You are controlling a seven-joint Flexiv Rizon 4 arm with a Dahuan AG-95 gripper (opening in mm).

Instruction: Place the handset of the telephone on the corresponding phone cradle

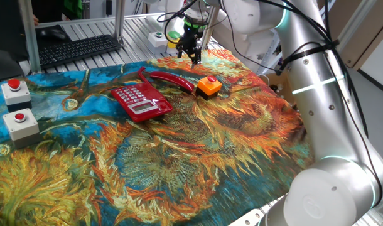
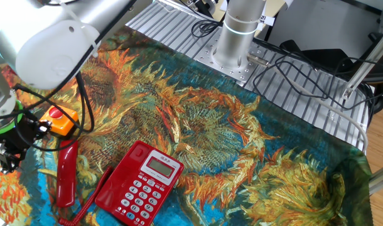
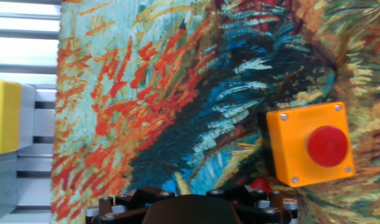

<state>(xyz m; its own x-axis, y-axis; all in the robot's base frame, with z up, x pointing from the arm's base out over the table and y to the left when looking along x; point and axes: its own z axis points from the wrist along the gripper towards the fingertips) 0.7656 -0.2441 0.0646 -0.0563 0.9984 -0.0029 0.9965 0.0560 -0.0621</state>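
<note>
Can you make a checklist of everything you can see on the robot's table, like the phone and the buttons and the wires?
Surface: table covered by a sunflower-painting cloth.
Job's things: red telephone lies flat, cradle empty; handset lies on the cloth beside it, joined by a thin red cord.
Clutter: orange button box close to the handset's end; two grey button boxes at the cloth's other end; yellow box just off the cloth.
Gripper: gripper hangs above the cloth beyond the handset, holding nothing; it is open.
Cables: black cables lie on the ribbed metal past the cloth.
Surroundings: black keyboard behind the cloth.
</note>
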